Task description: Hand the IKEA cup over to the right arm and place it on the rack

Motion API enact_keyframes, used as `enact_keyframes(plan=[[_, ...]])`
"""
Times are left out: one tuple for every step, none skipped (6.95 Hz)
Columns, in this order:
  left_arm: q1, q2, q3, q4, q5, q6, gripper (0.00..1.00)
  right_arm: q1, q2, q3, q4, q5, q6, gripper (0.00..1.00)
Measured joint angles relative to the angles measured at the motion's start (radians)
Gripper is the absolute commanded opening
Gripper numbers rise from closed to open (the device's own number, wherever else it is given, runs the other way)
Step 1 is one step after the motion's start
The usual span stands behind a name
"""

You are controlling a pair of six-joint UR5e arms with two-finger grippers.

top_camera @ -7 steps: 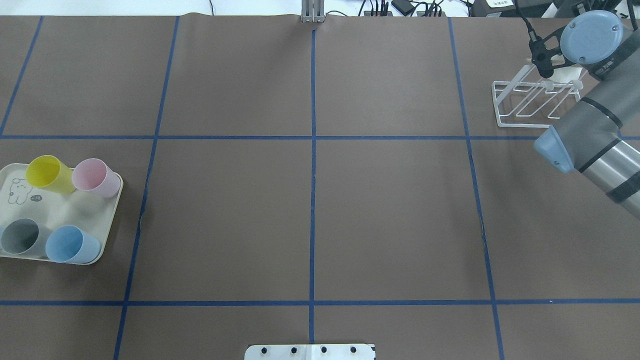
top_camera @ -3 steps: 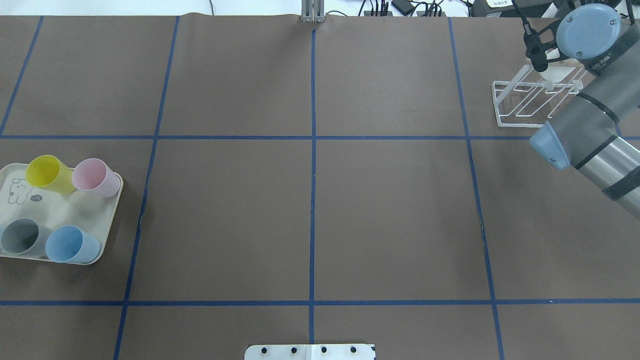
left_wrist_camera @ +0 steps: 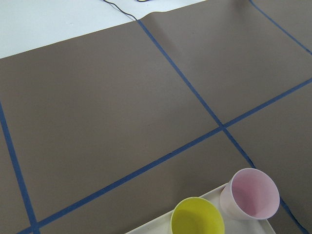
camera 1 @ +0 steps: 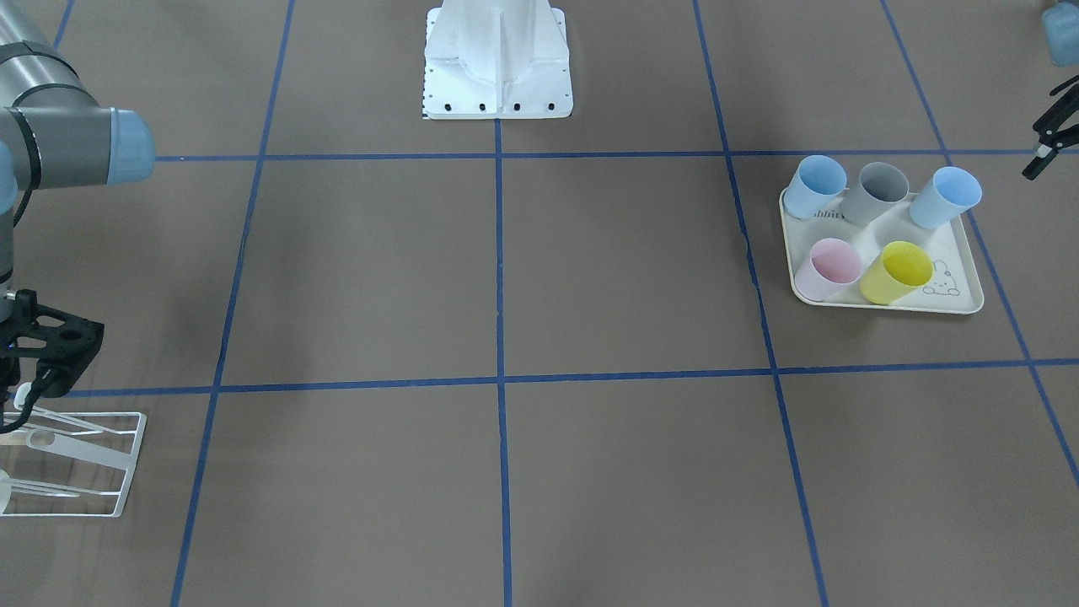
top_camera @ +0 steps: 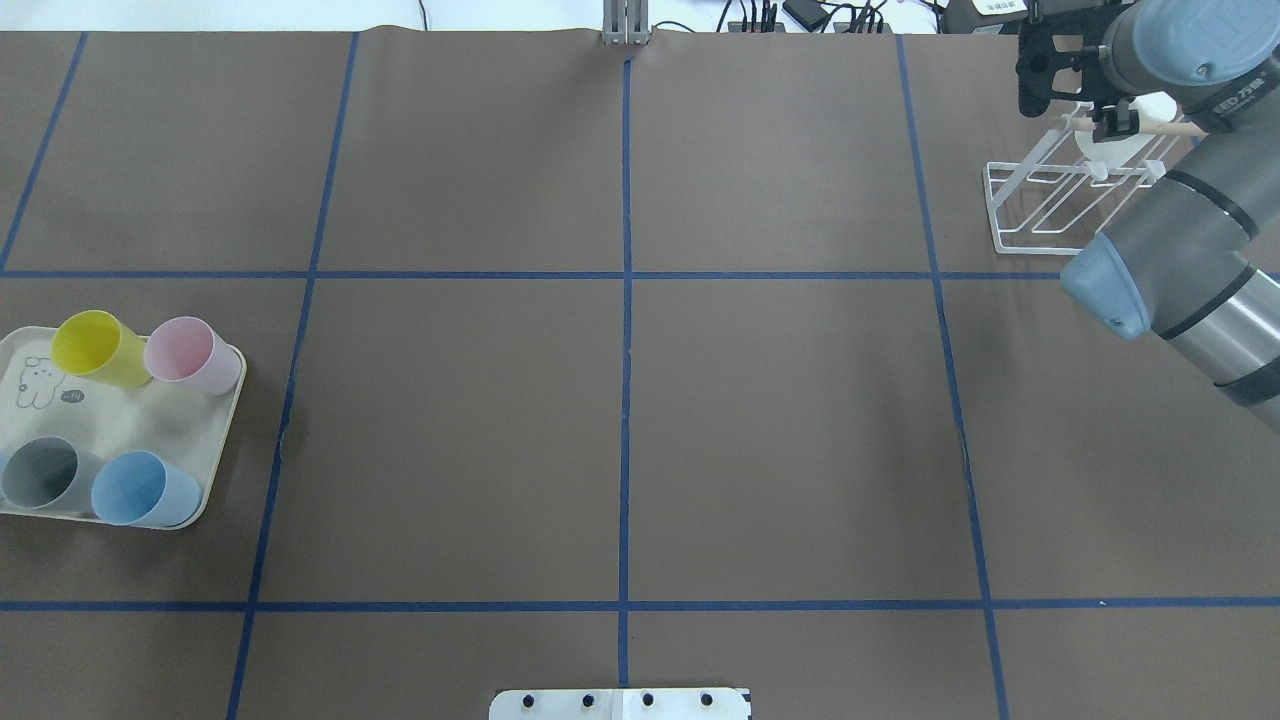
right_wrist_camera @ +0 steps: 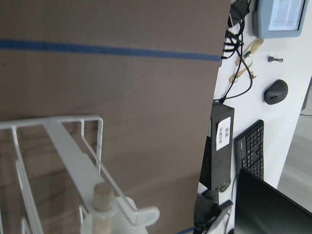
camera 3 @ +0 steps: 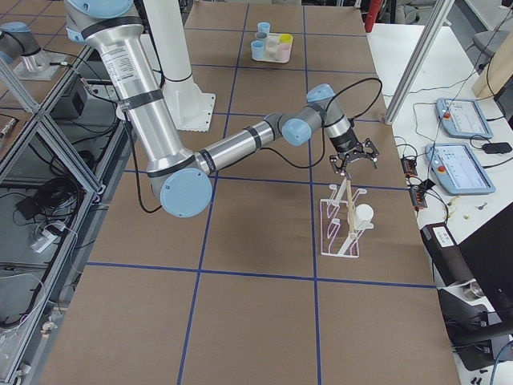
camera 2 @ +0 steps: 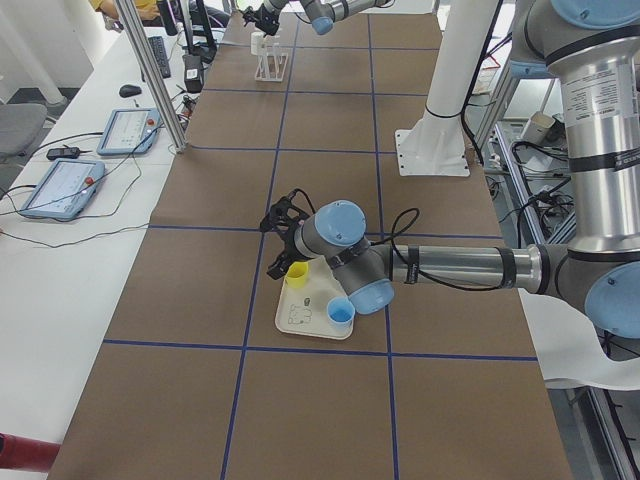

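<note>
Just below right end effector (camera 3: 354,164), rack (camera 3: 340,231).

You had tray (top_camera: 150,420) on robot's left, five cups (camera 1: 895,271) on it; rack (top_camera: 1050,205) far right; right gripper (camera 3: 354,163) over rack; left gripper (camera 2: 283,238) near tray.

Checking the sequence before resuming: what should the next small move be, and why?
Probably lower the left gripper toward the yellow plastic cup on the cream rabbit-print tray. Its jaws look open and empty near the tray, and the right gripper hangs empty over the white wire rack, so no cup is in hand for a handover.
</note>
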Motion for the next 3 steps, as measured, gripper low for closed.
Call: enact_keyframes(plan=[[0.005, -0.001, -0.001, 0.002, 0.051, 0.0, 1.0, 0.0, -0.006, 0.05, 0.001, 0.112, 0.133, 0.99], [0.014, -0.002, 0.003, 0.004, 0.079, -0.002, 1.0, 0.0, -0.011, 0.098, 0.002, 0.216, 0.286, 0.99], [0.031, -0.003, 0.014, 0.006, 0.091, -0.015, 1.0, -0.007, -0.014, 0.155, 0.004, 0.316, 0.451, 0.99]])
